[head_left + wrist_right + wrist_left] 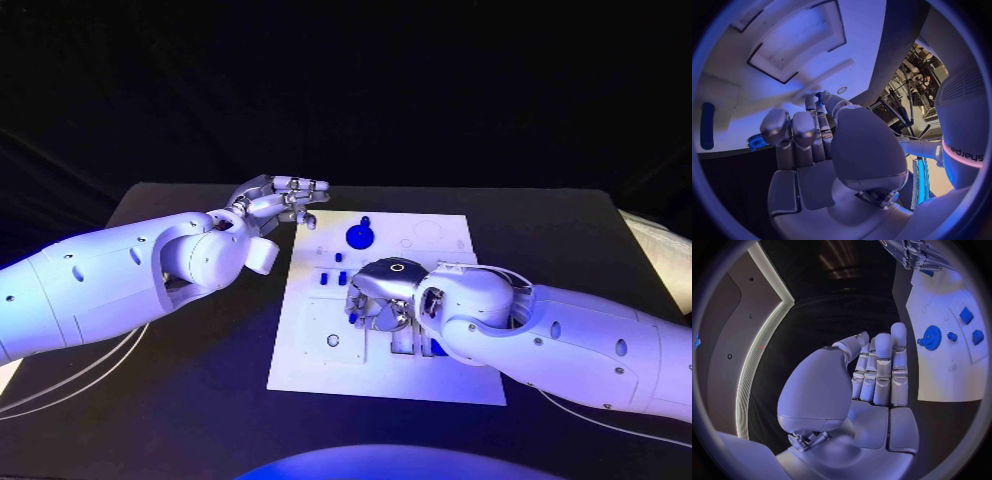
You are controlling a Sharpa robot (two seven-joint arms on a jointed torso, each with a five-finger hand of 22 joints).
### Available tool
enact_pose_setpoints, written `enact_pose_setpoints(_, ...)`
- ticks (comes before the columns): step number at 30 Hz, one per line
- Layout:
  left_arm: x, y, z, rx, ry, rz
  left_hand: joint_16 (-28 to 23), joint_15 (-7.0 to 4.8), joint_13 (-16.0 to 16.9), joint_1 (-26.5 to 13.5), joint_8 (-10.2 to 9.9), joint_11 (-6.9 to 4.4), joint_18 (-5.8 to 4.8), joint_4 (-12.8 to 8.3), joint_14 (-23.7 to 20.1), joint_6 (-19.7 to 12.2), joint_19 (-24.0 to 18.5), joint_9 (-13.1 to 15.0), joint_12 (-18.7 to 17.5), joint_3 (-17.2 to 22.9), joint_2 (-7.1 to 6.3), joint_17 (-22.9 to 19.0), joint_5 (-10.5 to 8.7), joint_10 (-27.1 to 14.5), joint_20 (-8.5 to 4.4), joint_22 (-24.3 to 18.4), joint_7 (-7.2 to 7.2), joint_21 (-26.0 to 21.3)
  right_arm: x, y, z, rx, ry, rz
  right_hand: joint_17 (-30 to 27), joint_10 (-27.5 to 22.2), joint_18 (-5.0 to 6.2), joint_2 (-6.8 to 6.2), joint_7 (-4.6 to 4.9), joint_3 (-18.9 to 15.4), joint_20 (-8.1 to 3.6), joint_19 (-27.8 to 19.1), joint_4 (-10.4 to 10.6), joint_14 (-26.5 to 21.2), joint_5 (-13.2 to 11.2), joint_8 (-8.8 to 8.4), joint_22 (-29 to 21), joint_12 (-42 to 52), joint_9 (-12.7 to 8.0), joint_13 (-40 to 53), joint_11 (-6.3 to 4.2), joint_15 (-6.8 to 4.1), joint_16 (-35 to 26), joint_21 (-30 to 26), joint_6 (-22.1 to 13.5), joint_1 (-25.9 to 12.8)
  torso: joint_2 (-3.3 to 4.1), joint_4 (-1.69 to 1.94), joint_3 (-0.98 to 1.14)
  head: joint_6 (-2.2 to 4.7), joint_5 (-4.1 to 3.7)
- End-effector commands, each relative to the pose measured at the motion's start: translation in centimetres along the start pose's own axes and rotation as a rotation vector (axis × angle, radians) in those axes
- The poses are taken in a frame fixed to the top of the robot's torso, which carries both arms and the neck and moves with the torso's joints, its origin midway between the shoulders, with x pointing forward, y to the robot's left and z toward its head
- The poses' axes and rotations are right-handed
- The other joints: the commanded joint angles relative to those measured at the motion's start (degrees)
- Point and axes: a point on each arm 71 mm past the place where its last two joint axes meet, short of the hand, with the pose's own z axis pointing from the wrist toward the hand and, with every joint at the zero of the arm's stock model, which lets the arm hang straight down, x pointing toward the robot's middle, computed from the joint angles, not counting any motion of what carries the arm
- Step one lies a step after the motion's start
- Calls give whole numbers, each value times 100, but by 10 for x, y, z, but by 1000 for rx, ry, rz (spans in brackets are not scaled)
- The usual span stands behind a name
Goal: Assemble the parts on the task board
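The white task board (325, 350) lies in the middle of the black table. My right hand (378, 295) reaches down onto its centre, and in the right wrist view a small blue part (819, 94) sits pinched between thumb and fingertips (811, 102) just above the board (798, 40). My left hand (281, 200) hovers at the board's far left corner, fingers stretched out straight and holding nothing (876, 375). A blue gear (359, 237) stands on the far part of the board, also seen from the left wrist (931, 336).
Small blue pieces (333, 279) lie on the board left of my right hand, and another (436, 347) lies under the right wrist. A long blue piece (707, 125) sits in a slot. Bare black table (188, 370) surrounds the board.
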Motion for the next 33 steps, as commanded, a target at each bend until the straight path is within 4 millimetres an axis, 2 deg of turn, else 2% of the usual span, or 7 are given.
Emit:
enact_pose_setpoints(1,2,0,0,2,20,-11,-33,11,-8,56,6,8,110,-23,-37,-18,-16,-7,28,-5,-16,-5,28,-27,1,-5,19,-36,2,-4,-1,30,2,-23,-79,-375,-3,-116,45,-228,59,-141,25,65,23,-22,-215,-7,-53,-11,85,71,-68,-159,-399,-148,-2,-3,1,4,-5)
enact_pose_setpoints(5,2,0,0,1,20,-11,-33,11,-8,56,6,8,110,-23,-37,-18,-16,-7,28,-5,-16,-5,28,-27,1,-5,19,-36,-2,-6,-3,33,-67,-6,-181,-753,47,-104,76,-515,105,-267,-23,15,98,-13,-430,51,-46,5,125,103,-131,-318,-889,-129,-1,-3,3,15,-13)
enact_pose_setpoints(15,1,0,0,0,18,-10,-33,11,-8,56,6,8,110,-23,-37,-18,-16,-7,28,-5,-16,-5,28,-27,1,-5,19,-36,-14,-11,-23,31,-193,55,-242,-683,44,55,87,-693,111,-220,-83,20,177,56,-421,297,-4,26,127,102,-138,-316,-698,-13,-7,-5,4,52,-40)
enact_pose_setpoints(20,0,0,0,0,16,-9,-33,11,-8,56,6,8,110,-23,-37,-18,-16,-7,28,-5,-16,-5,28,-27,1,-5,19,-36,-32,-32,-47,115,-196,62,-268,-613,44,78,44,-734,96,-206,-91,18,183,52,-418,384,-5,24,92,79,-147,-314,-646,8,-12,-14,0,97,-85)
enact_pose_setpoints(24,0,0,0,-1,18,-10,-34,13,-9,56,6,11,109,-28,-42,-22,-18,-6,34,-13,-12,-12,28,-34,3,-7,22,-40,-47,-52,-67,187,-189,20,-330,-663,54,28,8,-810,82,-234,-108,5,185,27,-468,390,-14,5,73,65,-193,-352,-649,17,-10,-18,-4,132,-138)
enact_pose_setpoints(27,1,0,0,0,20,-11,-34,13,-9,56,6,11,109,-28,-42,-22,-18,-6,34,-13,-12,-12,28,-34,3,-7,22,-40,-53,-65,-79,236,-178,-19,-399,-769,63,-18,-59,-934,73,-277,-108,-13,166,8,-529,370,-22,-6,65,56,-244,-405,-655,15,-18,-27,-6,169,-168)
enact_pose_setpoints(33,1,0,0,-1,23,-11,-34,13,-9,56,6,11,109,-28,-42,-22,-18,-6,34,-13,-12,-12,28,-34,3,-7,22,-40,-55,-82,-90,292,-142,-70,-536,-928,78,-22,-147,-1111,71,-336,-90,-48,163,9,-624,347,-23,-7,76,63,-351,-487,-651,60,-6,-25,13,215,-194)
